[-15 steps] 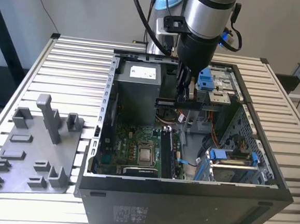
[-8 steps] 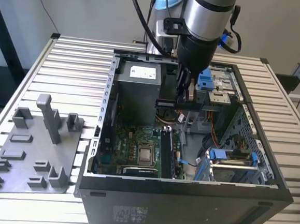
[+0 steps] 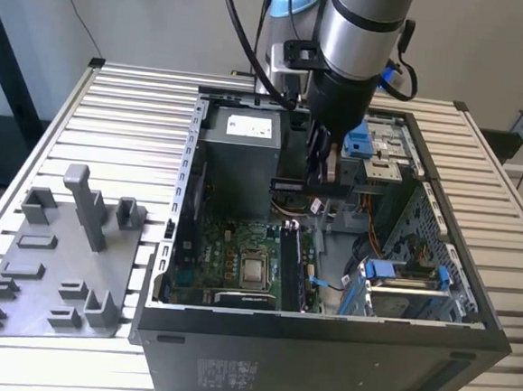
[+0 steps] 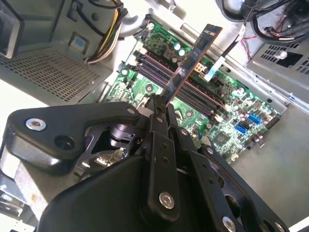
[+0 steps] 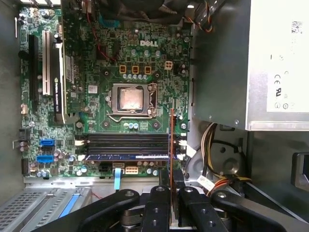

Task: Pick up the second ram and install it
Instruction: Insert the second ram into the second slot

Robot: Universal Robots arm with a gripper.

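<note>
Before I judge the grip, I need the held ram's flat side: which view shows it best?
The second wrist view: the second ram shows its flat side, sticking out of the gripper. The first wrist view shows it edge-on, as a thin line. The exterior view shows it as a small dark strip under the gripper.

Bright, even light with soft shadows.
In the second wrist view glare bleaches the case point(image 4: 285, 164) wall, the gripper point(image 4: 161, 107) body lies dark, and the second ram point(image 4: 193, 58) catches light.

Open room above memory slots point(image 5: 128, 141); power supply point(image 5: 277, 63), cable bundle point(image 5: 226, 181) crowding one end
</note>
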